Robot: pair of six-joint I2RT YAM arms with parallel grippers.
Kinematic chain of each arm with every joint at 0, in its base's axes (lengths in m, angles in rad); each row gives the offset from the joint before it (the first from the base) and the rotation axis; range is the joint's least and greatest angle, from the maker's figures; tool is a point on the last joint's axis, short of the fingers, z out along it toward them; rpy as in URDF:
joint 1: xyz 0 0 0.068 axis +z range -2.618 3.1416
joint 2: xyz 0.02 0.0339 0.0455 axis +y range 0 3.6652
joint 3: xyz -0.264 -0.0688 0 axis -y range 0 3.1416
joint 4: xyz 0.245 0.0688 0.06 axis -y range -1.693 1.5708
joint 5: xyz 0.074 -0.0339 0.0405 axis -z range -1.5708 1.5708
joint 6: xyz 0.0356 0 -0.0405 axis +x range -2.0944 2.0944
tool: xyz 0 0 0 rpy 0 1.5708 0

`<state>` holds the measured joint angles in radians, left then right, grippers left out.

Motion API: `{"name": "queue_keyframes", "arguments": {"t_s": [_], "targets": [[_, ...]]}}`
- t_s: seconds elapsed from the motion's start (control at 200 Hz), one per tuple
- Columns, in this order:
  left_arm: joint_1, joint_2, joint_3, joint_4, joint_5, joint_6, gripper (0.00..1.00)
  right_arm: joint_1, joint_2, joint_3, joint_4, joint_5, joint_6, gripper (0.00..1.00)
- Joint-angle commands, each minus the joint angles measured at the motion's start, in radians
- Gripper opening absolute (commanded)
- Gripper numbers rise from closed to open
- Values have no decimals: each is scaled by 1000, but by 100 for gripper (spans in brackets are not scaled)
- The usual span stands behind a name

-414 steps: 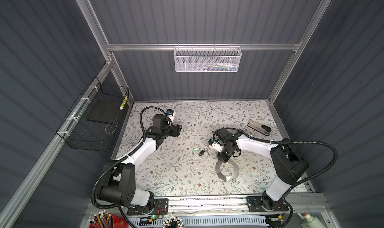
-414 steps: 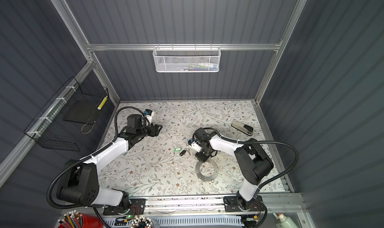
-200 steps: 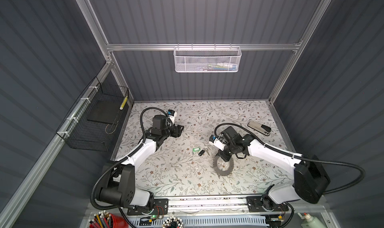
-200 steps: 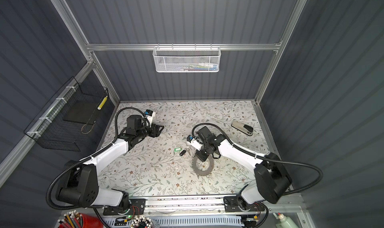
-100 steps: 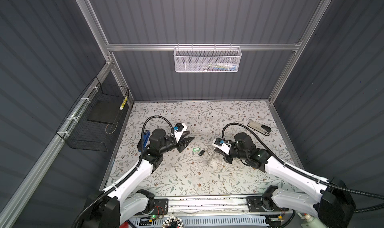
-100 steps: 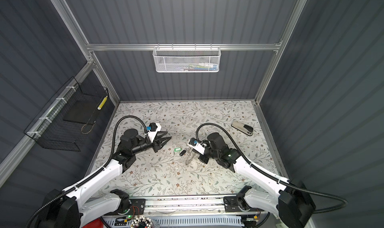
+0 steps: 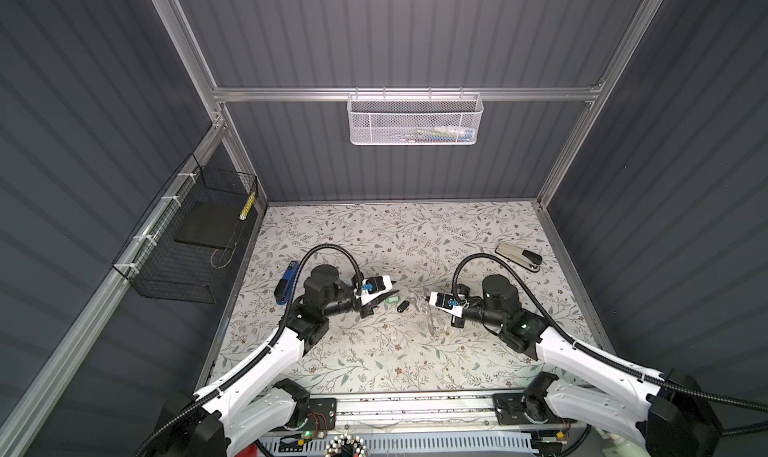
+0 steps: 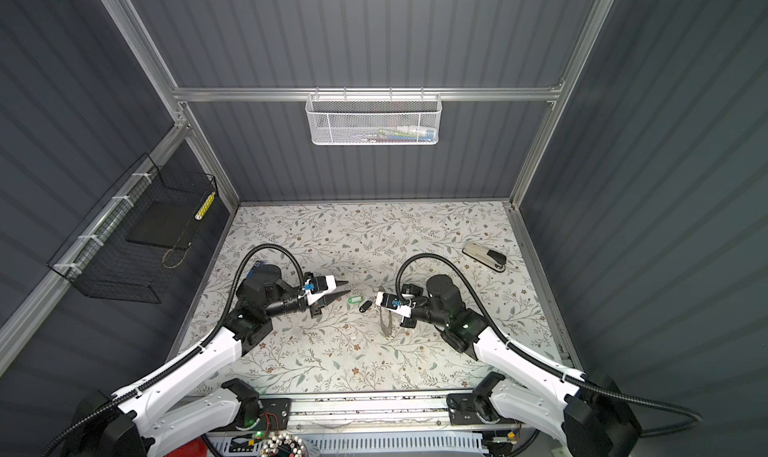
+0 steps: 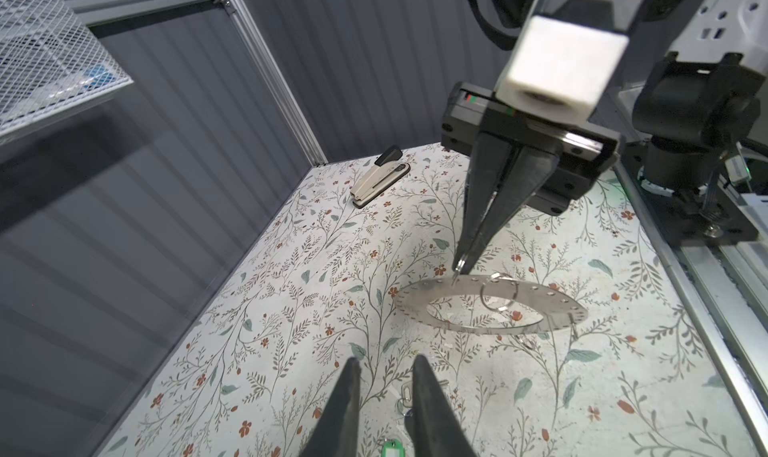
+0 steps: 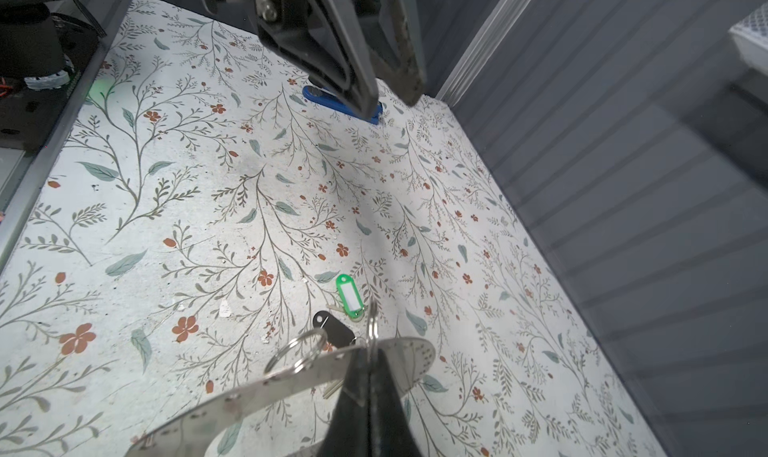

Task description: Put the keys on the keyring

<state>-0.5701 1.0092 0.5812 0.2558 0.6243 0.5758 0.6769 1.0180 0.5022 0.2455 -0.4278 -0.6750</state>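
The keyring (image 9: pixel 411 305) shows whole only in the left wrist view; in both top views it is a thin sliver, hard to make out against the patterned counter (image 7: pixel 374 351). The right claw (image 9: pixel 462 261) is pressed together on the keyring's rim, pinching it and holding it up. A small wire loop (image 10: pixel 297 351) hangs through the rim.

The left claw (image 9: pixel 384 378) stands slightly spread, gripping nothing. It is near the green tag (image 10: pixel 349 297), which the left wrist view cuts off at its frame edge. The black tag (image 10: pixel 332 328) lies just beside the green one, between the two claws. Its key is partly hidden behind the keyring.

The blue stapler (image 7: pixel 286 284) lies near the counter's left edge, partly hidden behind the left claw in the right wrist view. The grey stapler (image 7: pixel 517 256) sits near the back right corner. Open counter stretches from the tags to the back wall.
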Motion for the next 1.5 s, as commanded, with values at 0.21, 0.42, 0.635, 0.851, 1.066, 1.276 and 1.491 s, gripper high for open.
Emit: {"name": "queue_keyframes", "arguments": {"t_s": [0.21, 0.42, 0.635, 0.851, 1.066, 1.276, 1.491], "targets": [[-90, 17, 26, -75, 25, 181, 21, 3, -24, -1, 58, -87, -31, 0], [-121, 56, 49, -60, 13, 181, 20, 3, -22, 10, 38, -113, -14, 0], [-168, 91, 59, -12, -35, 171, 17, 5, -15, 12, 38, -132, 8, 0], [-197, 107, 59, 16, -58, 164, 16, 5, -9, 17, 26, -141, 17, 0], [-212, 108, 55, 57, -119, 138, 18, 5, -5, 16, 15, -145, 17, 0], [-221, 115, 53, 46, -122, 140, 20, 5, -2, 19, 14, -150, 17, 0], [-232, 129, 61, 45, -124, 144, 18, 6, -2, 23, 8, -160, 19, 0]]}}
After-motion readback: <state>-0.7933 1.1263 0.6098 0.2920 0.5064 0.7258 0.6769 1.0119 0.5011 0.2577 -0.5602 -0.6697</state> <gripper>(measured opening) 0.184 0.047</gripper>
